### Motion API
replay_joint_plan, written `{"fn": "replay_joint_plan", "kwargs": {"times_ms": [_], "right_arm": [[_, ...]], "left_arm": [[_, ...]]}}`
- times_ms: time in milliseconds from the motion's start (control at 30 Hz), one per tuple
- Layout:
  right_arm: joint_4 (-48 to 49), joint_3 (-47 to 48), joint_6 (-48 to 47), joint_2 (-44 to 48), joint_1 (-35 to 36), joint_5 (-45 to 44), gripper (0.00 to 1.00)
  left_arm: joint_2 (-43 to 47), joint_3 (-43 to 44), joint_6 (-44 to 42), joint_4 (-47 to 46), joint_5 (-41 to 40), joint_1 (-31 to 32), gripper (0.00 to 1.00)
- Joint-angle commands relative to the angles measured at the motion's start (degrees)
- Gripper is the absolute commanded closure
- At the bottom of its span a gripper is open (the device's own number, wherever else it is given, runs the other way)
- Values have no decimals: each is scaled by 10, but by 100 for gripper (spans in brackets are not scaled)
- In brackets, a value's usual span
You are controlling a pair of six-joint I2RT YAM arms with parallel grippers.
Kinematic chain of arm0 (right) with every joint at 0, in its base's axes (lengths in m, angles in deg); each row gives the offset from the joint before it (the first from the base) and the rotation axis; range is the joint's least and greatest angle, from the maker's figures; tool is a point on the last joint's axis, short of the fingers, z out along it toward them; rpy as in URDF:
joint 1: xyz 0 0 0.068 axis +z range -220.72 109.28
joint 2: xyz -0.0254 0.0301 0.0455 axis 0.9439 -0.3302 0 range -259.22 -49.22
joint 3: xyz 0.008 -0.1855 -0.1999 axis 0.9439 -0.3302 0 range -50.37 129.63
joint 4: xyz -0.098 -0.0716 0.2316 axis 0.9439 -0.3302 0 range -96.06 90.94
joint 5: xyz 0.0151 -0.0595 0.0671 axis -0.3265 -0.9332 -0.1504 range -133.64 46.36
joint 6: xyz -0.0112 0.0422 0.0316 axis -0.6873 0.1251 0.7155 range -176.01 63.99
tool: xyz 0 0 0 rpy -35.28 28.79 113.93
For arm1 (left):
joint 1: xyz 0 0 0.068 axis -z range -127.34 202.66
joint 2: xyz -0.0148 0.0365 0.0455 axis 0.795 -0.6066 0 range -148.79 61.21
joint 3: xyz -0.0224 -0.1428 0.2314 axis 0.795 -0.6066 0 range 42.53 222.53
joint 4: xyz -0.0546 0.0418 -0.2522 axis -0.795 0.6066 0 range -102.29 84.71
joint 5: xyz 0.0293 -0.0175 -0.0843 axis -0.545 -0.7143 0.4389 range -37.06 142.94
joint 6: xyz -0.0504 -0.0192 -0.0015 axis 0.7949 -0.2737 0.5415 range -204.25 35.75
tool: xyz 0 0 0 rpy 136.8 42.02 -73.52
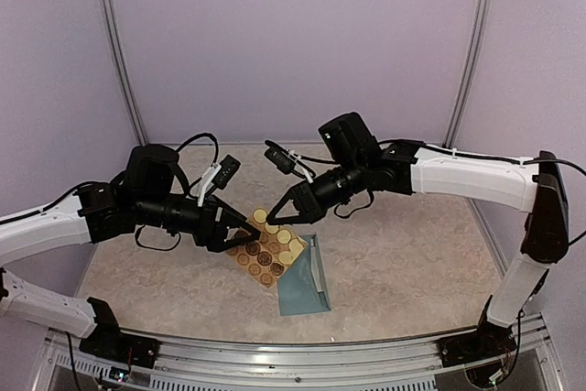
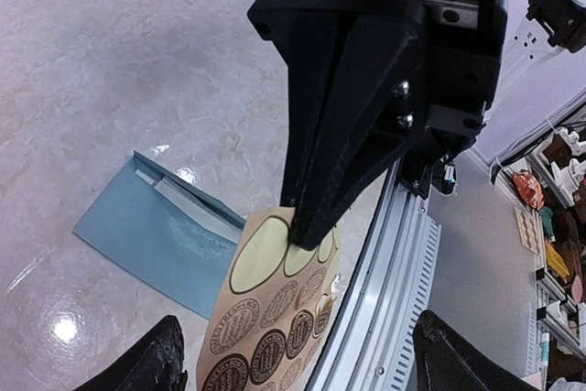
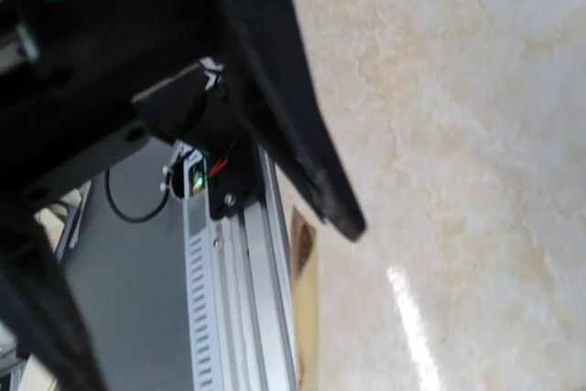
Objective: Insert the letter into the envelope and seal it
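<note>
Right gripper (image 1: 273, 218) pinches tan round-sticker paper sheet (image 1: 268, 254); left gripper (image 1: 242, 234) gapes wide, empty; teal-blue paper envelope (image 1: 307, 281) lies right.

We see both arms reach inward. The left gripper (image 1: 240, 235) holds its jaws wide; just beyond them, the right gripper (image 1: 276, 217) is closed.

Beige marbled table (image 1: 412, 254); teal envelope (image 1: 307, 283) lies flat on it, tan sticker sheet (image 1: 265, 249) just beside.

Robotics lab cell, plain lilac walls (image 1: 293, 43), aluminium rail (image 1: 302, 368), marble-look table (image 1: 412, 272), cluttered shelves (image 2: 549, 217) beyond
</note>
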Motion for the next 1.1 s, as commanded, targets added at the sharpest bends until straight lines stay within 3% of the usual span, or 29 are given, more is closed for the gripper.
{"fn": "replay_joint_plan", "kwargs": {"times_ms": [0,200,467,733,833,967,1067], "right_arm": [[-16,-11,-15,26,-2,19,100],[-6,-11,-11,28,-1,37,100],[0,-12,-8,34,-2,51,100],[4,-20,-4,47,-2,30,100],[13,-35,5,63,-9,7,99],[69,-89,36,98,-25,7,64],[101,-121,48,117,-27,22,54]], "left_arm": [[-16,15,-22,16,9,11,20],[-32,15,-22,14,16,30,31],[-42,2,-7,-21,38,37,59],[-42,-18,16,-62,63,40,98],[-31,-28,30,-86,61,40,100],[1,-53,68,-151,59,40,100],[23,-59,84,-181,52,40,100]]}}
